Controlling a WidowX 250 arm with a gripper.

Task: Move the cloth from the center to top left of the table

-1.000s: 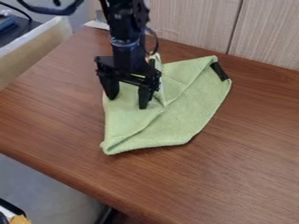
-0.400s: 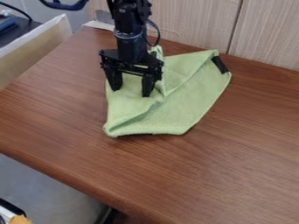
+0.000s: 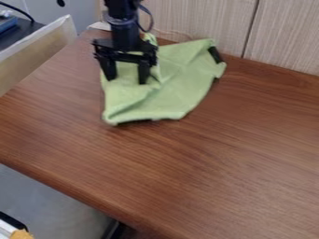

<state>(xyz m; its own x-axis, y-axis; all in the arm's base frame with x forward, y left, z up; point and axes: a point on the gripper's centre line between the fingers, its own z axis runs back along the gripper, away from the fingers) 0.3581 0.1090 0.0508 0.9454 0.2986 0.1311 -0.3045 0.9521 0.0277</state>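
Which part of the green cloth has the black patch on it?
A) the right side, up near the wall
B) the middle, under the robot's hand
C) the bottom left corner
A, because the black patch sits on the cloth's upper right edge, near the wall.

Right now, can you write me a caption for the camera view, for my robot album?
The black robot gripper stands open over a rumpled green cloth on a wooden table.
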